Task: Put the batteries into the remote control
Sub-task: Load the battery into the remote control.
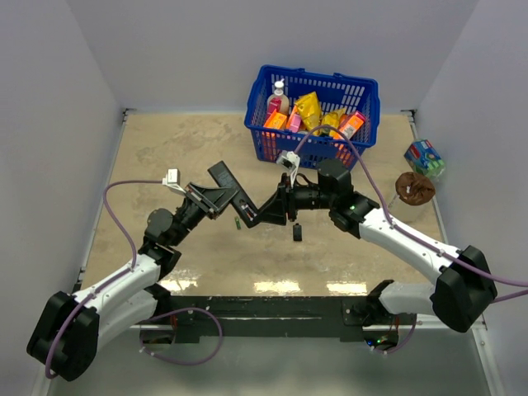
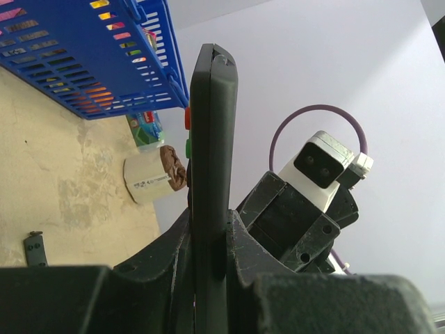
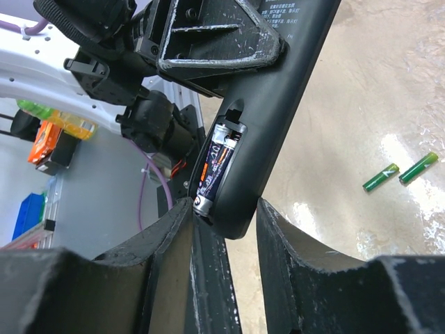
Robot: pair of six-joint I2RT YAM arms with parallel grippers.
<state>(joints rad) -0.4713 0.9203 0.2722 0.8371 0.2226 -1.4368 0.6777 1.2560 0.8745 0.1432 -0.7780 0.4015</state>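
While left fingers (image 2: 240,243) are clenching slim black rectangular plastic remote control (image 3: 271,118) mid-body, holding it off beige bench (image 3: 361,90), right fingers (image 3: 177,257) are straddling its open-bay end; squeezing or merely touching, cannot tell. Dark orange-banded cell (image 3: 214,170) is sitting in bay. Two slim green cylinder batteries (image 3: 380,177) are lying loose on bench. Judging: batteries light, stiff, slick, rolling; pinching mid-barrel suiting best.

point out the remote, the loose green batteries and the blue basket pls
remote control (image 2: 212,139), left wrist view, on its narrow side edge.
green batteries (image 3: 380,177), right wrist view, on the left cell of the loose pair.
blue basket (image 1: 268,144), top external view, on its near wall.
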